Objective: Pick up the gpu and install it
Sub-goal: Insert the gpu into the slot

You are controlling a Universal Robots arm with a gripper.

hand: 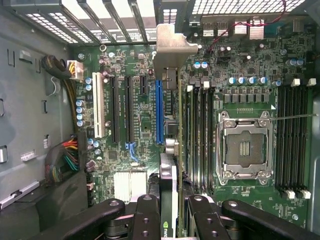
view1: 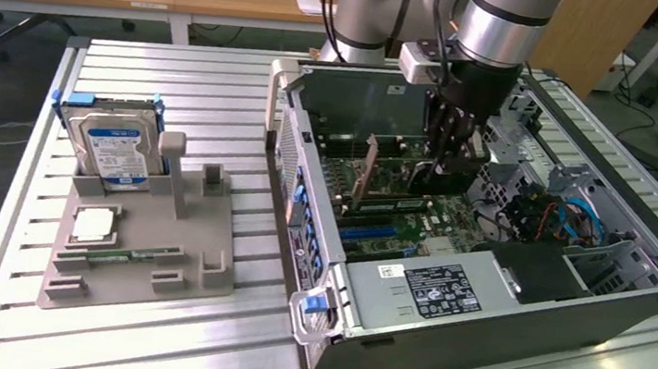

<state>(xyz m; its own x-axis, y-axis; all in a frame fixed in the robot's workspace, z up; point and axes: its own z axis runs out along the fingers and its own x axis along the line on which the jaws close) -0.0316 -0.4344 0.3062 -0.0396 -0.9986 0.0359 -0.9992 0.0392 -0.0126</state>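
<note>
The gpu (hand: 170,197) stands on edge between my gripper's (hand: 170,220) black fingers (hand: 145,215), which are shut on it. Its silver bracket (hand: 172,47) points toward the slotted rear wall of the case. The card hangs over the green motherboard (hand: 140,100), just beside the long blue slot (hand: 159,112), between that slot and the black memory slots. In the exterior view the gripper (view1: 450,161) reaches down into the open computer case (view1: 303,191), with the green card (view1: 396,164) upright below it.
The CPU socket (hand: 245,150) and cable bundles (hand: 65,155) lie either side of the card. A power supply (view1: 435,290) fills the case's near end. On the table a grey fixture (view1: 135,255) holds a silver hard drive (view1: 117,146).
</note>
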